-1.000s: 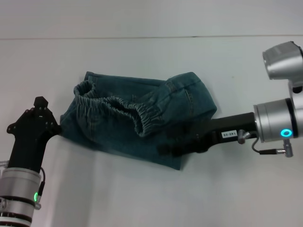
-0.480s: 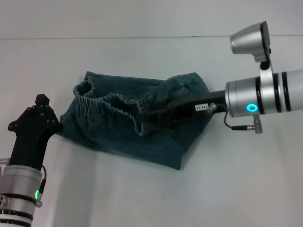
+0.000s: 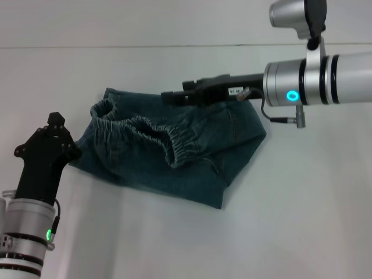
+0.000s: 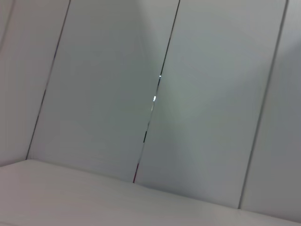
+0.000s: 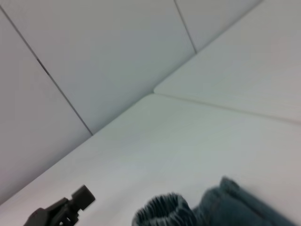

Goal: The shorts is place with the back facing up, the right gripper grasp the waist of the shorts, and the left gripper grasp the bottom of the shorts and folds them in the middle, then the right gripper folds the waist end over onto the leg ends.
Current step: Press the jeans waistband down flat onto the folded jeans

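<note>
The blue-green denim shorts (image 3: 192, 174) lie folded in a bundle on the white table (image 3: 290, 221). The ruffled waist (image 3: 139, 128) lies on top, running across the left and middle of the bundle. My right gripper (image 3: 170, 96) hangs in the air over the far edge of the shorts, pointing left and holding no cloth. My left gripper (image 3: 56, 123) stands just off the left edge of the shorts, apart from the cloth. The right wrist view shows the waist (image 5: 162, 212), the denim (image 5: 235, 207) and the left gripper (image 5: 61, 212) farther off. I cannot make out the leg ends.
The table meets a pale panelled wall (image 3: 174, 23) at the back. The left wrist view shows only wall panels (image 4: 94, 94) and a strip of table (image 4: 70, 197).
My right gripper has left the near right part of the shorts and swung toward the far edge. The shorts stay put. The left gripper has shifted slightly.
</note>
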{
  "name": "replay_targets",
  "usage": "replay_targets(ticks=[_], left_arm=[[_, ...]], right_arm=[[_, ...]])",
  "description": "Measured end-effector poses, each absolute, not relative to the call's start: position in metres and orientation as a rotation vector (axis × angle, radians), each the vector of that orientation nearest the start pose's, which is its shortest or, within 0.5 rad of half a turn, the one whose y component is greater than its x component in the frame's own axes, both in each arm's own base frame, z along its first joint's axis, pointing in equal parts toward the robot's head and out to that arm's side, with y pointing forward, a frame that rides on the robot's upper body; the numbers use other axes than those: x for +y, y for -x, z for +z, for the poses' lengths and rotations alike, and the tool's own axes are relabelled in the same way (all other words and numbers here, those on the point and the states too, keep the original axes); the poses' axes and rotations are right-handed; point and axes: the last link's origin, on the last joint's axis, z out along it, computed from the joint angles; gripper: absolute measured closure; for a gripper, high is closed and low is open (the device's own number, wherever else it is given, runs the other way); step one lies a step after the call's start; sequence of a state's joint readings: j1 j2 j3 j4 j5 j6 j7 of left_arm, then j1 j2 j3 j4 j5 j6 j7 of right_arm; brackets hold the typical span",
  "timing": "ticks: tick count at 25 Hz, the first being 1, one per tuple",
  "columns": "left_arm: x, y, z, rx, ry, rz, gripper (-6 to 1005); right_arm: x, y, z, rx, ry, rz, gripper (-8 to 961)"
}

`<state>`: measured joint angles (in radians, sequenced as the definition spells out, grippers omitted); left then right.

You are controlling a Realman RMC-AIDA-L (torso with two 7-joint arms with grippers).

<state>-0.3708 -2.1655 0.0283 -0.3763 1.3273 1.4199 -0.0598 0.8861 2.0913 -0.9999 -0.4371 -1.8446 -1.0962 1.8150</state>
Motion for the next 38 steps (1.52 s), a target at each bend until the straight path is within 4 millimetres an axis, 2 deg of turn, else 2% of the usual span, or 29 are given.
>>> replay_targets(ticks=[3,7,13,17,21,25,30,38], left_arm=[[0.261,0.290,-0.079,-0.715,1.517,-0.900,998],[0.255,0.272,-0.079,-0.494,1.718,-0.987,998],[0.255,0.259,-0.072,-0.299,1.961,-1.118,997],[0.257,0.255,-0.072,-0.181,2.223,-1.135,997],[0.262,0.263,-0.073,-0.259,2.451,-1.049,997],[0.268,0.272,-0.083,-0.323,2.593,-0.879,997],[0.279,0.270,-0.094,-0.346,2.681,-0.765,996],[0.303,0.260,-0.102,-0.386,2.695,-0.675,997]], right_arm=[[0.411,-0.159,-0.060,0.850,2.726,0.581,135],[0.395,-0.189,-0.038,0.733,2.689,0.594,136],[0.361,-0.257,0.012,0.844,2.430,0.748,136],[0.334,-0.291,0.041,0.910,2.243,0.919,136],[0.318,-0.313,0.056,0.959,2.136,0.981,135],[0.313,-0.318,0.055,0.980,2.118,0.990,135],[0.313,-0.317,0.051,0.981,2.124,0.991,135],[0.313,-0.316,0.048,0.984,2.130,0.993,136]])
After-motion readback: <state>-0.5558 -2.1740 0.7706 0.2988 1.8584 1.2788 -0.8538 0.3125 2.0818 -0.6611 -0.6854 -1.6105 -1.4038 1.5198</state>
